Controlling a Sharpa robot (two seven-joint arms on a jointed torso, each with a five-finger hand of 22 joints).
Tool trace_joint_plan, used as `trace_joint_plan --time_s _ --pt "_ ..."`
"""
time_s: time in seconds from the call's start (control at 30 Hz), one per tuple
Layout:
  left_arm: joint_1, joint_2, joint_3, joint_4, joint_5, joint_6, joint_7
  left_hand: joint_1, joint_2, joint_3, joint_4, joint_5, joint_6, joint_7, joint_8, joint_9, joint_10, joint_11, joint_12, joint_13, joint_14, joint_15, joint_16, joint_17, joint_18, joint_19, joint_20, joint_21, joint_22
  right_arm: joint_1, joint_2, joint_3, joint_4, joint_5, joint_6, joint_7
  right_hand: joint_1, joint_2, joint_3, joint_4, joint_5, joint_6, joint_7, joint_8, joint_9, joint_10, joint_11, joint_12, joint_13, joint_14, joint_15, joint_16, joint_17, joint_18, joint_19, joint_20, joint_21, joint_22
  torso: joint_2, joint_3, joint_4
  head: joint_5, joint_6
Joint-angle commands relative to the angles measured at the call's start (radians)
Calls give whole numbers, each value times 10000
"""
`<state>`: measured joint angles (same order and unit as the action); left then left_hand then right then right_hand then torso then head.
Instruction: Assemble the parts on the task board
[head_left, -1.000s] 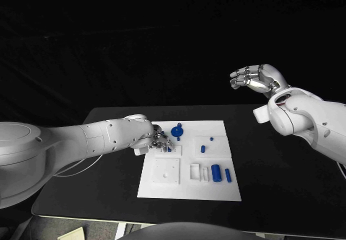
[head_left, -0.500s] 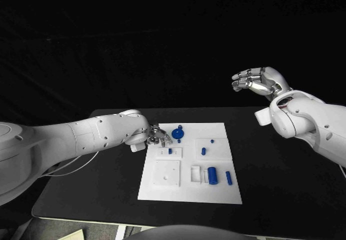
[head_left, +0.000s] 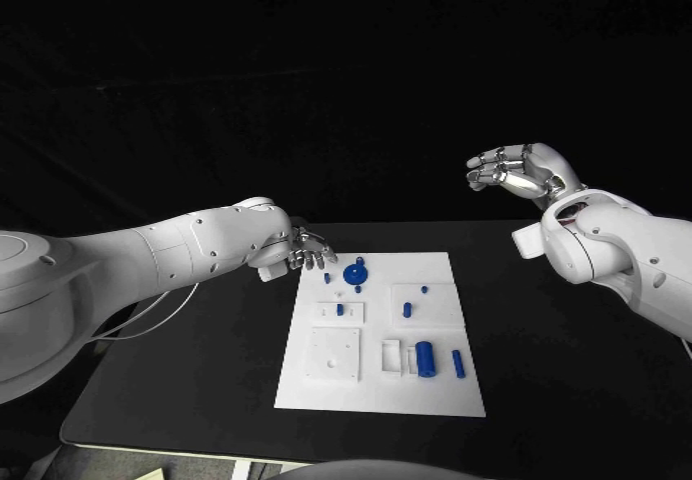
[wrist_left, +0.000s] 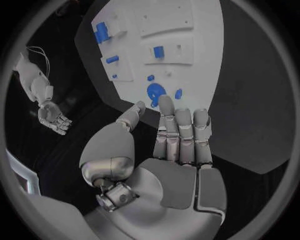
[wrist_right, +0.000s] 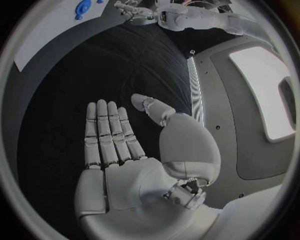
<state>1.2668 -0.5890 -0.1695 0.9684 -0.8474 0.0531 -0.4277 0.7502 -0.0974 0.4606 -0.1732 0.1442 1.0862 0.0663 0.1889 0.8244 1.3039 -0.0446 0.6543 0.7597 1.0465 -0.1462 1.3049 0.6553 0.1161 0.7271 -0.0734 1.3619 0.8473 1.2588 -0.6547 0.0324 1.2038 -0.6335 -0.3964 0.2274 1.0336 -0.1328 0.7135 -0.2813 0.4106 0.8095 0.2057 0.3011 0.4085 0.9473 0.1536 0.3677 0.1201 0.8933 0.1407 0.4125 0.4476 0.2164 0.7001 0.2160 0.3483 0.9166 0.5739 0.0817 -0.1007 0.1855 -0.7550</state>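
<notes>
While the board (head_left: 381, 345) lies mid-worktop (head_left: 577, 370), the left hand (head_left: 304, 250) hovers at its 11 o'clock corner, fingers extended and empty. Blue parts (head_left: 426, 356) rest on the board; the right hand (head_left: 519, 170), raised at 2 o'clock, is open-palmed and empty.

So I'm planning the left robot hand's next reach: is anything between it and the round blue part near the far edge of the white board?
Nothing visible stands in the way. The left robot hand is open at the board's far left corner, and the round blue part lies just beside it with only bare board between them. The right robot hand is raised well clear.
</notes>
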Motion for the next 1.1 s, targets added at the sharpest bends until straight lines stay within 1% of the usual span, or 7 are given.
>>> trace_joint_plan --time_s 0.03,0.2,0.37,0.53,0.7,0.8,1.1 --pt "53 271 6 -427 -386 314 207 41 79 -19 -3 35 -59 -6 -36 -24 -74 17 -62 -18 -28 50 -52 -17 -198 -54 -1440 -70 -21 2 5 5 9 7 117 122 -35 45 -78 9 46 -38 16 -39 -18 49 16 -59 -15 -26 62 -58 -11 174 -13 34 -55 16 13 -3 -8 -13 34" --pt "51 710 3 -1091 -773 562 257 -11 83 -43 36 24 -76 1 -47 -51 -75 24 -99 -32 -31 58 -66 -35 -212 -57 -1438 -93 -31 2 34 5 32 7 118 129 -32 49 -79 8 50 -38 16 -39 -19 50 17 -59 -20 -27 63 -59 -13 175 -14 35 -57 18 8 1 3 6 47" --pt "17 1111 -11 -1688 -949 854 289 -67 69 -64 81 -20 -165 31 -96 -102 -121 52 -167 -52 -66 81 -96 -63 -230 -85 -1435 -135 -43 2 26 5 98 5 116 129 -30 50 -81 7 53 -39 17 -39 -21 50 18 -60 -26 -27 63 -60 -15 176 -15 36 -59 19 25 -13 -1 8 59" --pt "-125 1339 -14 -2031 -1020 1031 307 -65 90 -63 90 -37 -272 73 -151 -156 -195 91 -237 -67 -106 115 -114 -85 -249 -116 -1433 -165 -45 2 2 5 128 1 111 132 -28 48 -84 4 57 -41 17 -39 -23 51 19 -60 -32 -28 64 -61 -17 177 -16 36 -61 21 45 -12 -9 7 54" --pt "-275 1577 -18 -2472 -1214 1007 372 -61 121 -66 89 -41 -313 89 -169 -176 -222 106 -257 -66 -129 131 -119 -92 -260 -135 -1431 -177 -44 2 -9 5 152 1 97 133 -25 47 -86 2 60 -42 17 -39 -25 52 20 -61 -38 -29 65 -63 -18 178 -18 37 -64 22 41 -14 -4 12 29" --pt "-381 1667 -18 -2708 -1216 977 417 -48 133 -72 73 -39 -385 111 -203 -203 -243 125 -272 -62 -150 147 -120 -98 -271 -153 -1428 -188 -41 2 -13 5 188 1 101 133 -24 47 -87 1 62 -42 18 -39 -26 52 21 -61 -42 -28 65 -63 -19 178 -18 38 -65 24 36 -11 -14 15 28" --pt "-554 1815 -19 -3003 -1354 775 722 -6 199 -61 46 -17 -399 119 -203 -216 -247 133 -275 -51 -160 158 -110 -99 -280 -167 -1427 -193 -36 3 -58 5 250 1 78 140 -19 47 -89 -1 66 -43 18 -39 -29 55 22 -61 -52 -28 66 -64 -22 180 -19 40 -68 27 32 -9 6 -9 -9"
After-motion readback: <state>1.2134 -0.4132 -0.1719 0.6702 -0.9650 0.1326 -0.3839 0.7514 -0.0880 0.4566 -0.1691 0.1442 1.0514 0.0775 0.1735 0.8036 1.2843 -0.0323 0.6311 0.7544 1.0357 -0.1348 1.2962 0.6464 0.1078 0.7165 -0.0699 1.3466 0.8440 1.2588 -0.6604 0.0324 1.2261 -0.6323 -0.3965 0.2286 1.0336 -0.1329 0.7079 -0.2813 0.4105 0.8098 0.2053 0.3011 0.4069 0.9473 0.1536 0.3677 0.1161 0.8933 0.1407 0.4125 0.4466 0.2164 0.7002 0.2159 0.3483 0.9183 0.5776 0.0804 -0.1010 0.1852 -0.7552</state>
